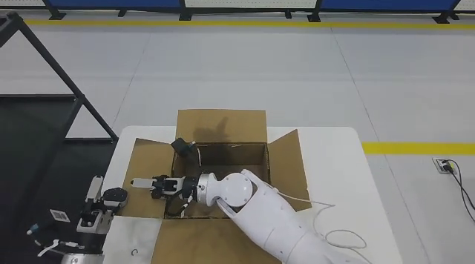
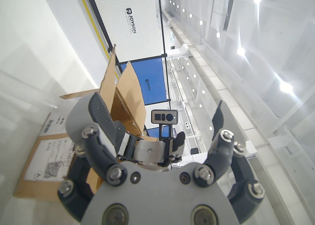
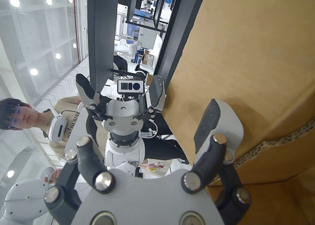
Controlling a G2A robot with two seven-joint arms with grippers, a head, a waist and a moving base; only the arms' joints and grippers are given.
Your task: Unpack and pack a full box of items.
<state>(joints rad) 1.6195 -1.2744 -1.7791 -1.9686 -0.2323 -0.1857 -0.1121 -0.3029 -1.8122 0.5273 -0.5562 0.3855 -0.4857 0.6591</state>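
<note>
open box on the counter, both hands spread and holding nothing

top view: the cardboard box is seen on the white counter with its flaps folded out, and the right hand is held over the left flap by the near left corner. left wrist view: the left hand is shown with fingers wide apart, faced by the right hand in front of the box. right wrist view: the right hand is seen spread just beside a cardboard flap, the left hand opposite it, also spread.
</note>
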